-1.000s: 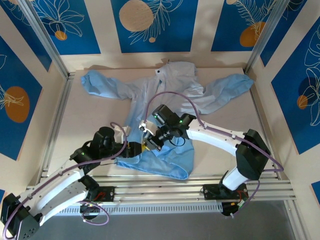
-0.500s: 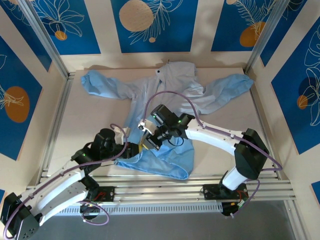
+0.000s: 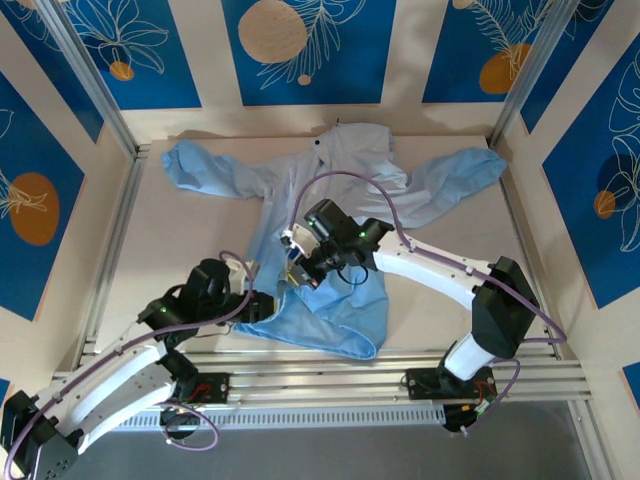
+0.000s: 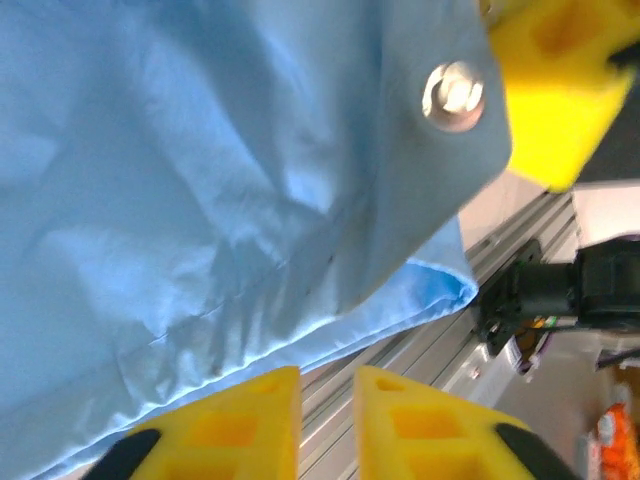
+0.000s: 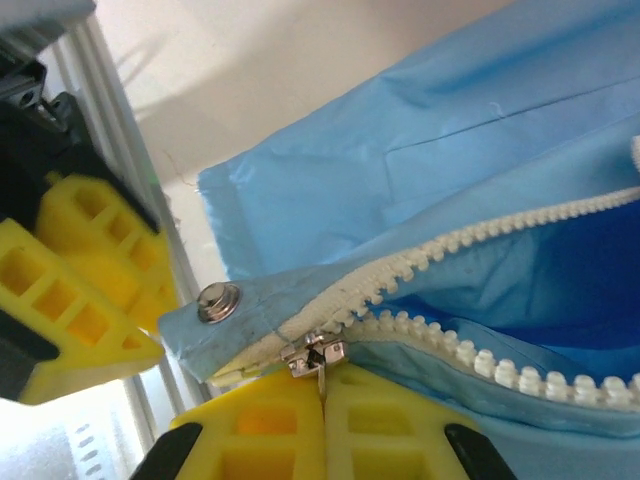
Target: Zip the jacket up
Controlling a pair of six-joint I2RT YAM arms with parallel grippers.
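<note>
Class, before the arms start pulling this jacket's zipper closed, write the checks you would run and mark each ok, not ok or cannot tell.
1. Right gripper shut on zipper pull: ok.
2. Left gripper anchoring jacket hem: not ok, jaws apart, empty.
3. Both tooth rows meet at slider: ok.
4. Fabric clear of those rows: ok.
5. Chest lying flat further up: cannot tell.

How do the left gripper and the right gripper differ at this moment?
The right gripper is shut on the zipper pull; the left gripper shows a narrow empty gap between its fingers. The right gripper sits at the zipper's end; the left gripper sits beside the snap button on the jacket. Both have yellow fingers.
</note>
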